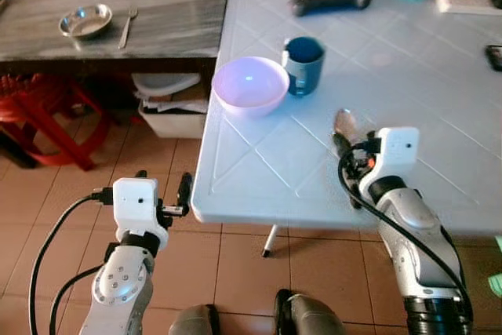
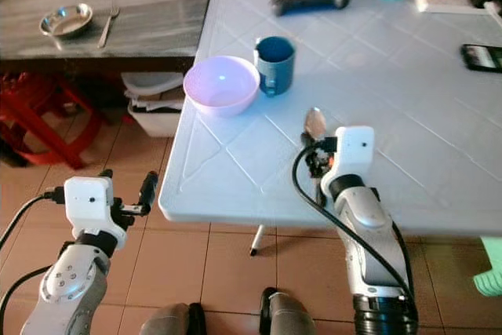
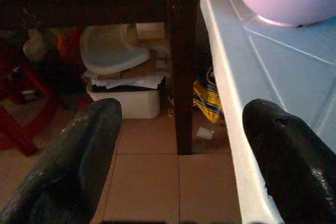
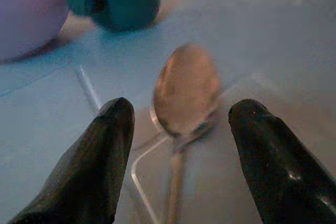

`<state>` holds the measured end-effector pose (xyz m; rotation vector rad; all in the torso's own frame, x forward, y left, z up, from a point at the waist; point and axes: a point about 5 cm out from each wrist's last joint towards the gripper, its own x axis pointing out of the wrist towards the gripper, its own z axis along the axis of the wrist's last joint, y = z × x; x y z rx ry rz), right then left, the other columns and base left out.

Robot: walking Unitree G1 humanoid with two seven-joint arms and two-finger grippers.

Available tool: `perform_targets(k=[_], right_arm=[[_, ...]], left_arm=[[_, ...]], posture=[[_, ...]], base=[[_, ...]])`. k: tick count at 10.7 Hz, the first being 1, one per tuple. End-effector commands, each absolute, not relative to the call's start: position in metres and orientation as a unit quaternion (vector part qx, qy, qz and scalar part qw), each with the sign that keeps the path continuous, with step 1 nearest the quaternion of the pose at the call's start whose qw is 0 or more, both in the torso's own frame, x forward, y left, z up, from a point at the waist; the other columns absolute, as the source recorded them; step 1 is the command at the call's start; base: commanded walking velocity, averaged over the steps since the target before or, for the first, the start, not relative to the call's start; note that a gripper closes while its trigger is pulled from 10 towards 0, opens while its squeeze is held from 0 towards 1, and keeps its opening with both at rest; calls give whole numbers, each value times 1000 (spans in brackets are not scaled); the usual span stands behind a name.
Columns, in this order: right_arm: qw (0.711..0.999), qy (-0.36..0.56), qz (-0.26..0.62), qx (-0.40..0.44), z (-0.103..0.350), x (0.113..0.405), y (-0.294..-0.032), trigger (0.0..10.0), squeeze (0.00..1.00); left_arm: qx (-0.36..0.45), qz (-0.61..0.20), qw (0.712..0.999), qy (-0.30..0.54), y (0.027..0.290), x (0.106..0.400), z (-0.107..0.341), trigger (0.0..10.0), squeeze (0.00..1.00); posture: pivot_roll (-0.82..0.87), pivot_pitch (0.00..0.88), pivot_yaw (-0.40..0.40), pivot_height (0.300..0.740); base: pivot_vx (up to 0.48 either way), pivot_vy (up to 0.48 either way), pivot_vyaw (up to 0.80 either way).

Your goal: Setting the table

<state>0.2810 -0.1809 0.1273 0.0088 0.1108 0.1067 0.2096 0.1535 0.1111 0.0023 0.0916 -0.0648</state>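
our right gripper (image 4: 178,145) fingers spread around spoon (image 4: 185,95) on table (image 1: 408,100); risk dragging it. left gripper (image 1: 162,182) open, empty; may bump table edge.

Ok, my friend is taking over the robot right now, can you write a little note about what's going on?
Right end effector: open, low over the white table, fingers either side of the spoon, which lies flat on the table.
Left end effector: open, holding nothing, off the table's near left corner, above the floor.
Things: pink bowl near the table's left edge, blue mug right beside it, spoon nearer the robot.
Done: bowl, mug and spoon are on the table.
Left: judging by the spoon's place, it may need moving next to the bowl.
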Motion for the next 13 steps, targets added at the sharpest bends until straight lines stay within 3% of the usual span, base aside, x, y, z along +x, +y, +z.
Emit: perform_targets(k=[1,2,3,5,8,11,13], right_arm=[[995,80,63,12,118,278,-178,7176,0],[993,92,68,16,115,275,-176,4706,0],[992,99,75,13,113,272,-174,3961,0],[990,116,77,12,108,266,-174,3490,0],[983,167,74,3,95,256,-180,4000,0],[977,208,51,18,85,257,-195,3569,0],[976,212,34,41,83,257,-195,1922,0]], left_arm=[[8,-29,998,55,156,206,110,10000,0],[8,-29,998,56,155,206,110,10000,0],[8,-30,998,58,156,205,110,10000,0],[8,-34,998,61,156,206,109,10000,0],[6,-42,997,69,155,205,107,10000,0],[5,-58,995,80,153,204,105,10000,0],[-5,-80,994,80,150,203,105,10000,0]], posture=[[-4,189,51,740],[-4,189,50,740],[-5,190,50,740],[-8,189,47,740],[-8,190,45,740],[-10,193,55,740],[-3,187,53,740]], base=[[0,0,0],[0,0,0],[0,0,0],[0,0,0],[0,0,0],[0,0,0],[0,0,0]])
